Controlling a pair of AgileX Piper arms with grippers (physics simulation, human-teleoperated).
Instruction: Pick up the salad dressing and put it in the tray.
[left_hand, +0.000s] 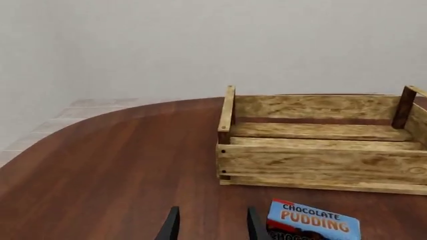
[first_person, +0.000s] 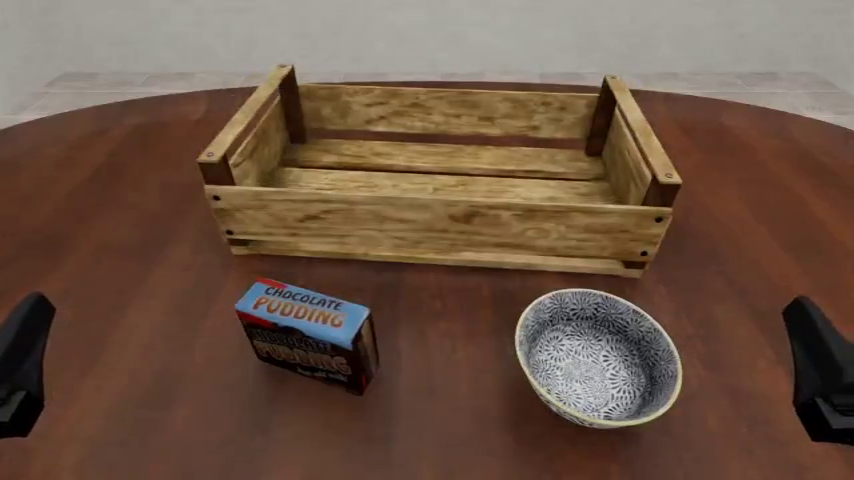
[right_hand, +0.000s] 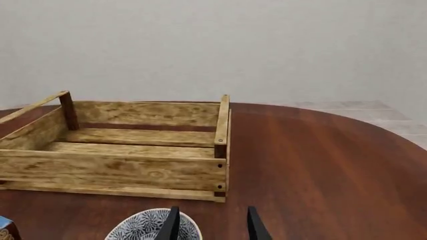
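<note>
Wooden tray (first_person: 441, 225) sits empty beyond the pudding box (first_person: 307, 335) and bowl (first_person: 597, 357). No salad dressing appears in any view. Both the left gripper (left_hand: 211, 225) and right gripper (right_hand: 211, 225) hang parted, holding nothing; locating the bottle probably comes first.

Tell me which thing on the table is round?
The blue-white patterned bowl, near the right gripper. The wooden tray and the chocolate pudding box both have straight edges and corners.
</note>
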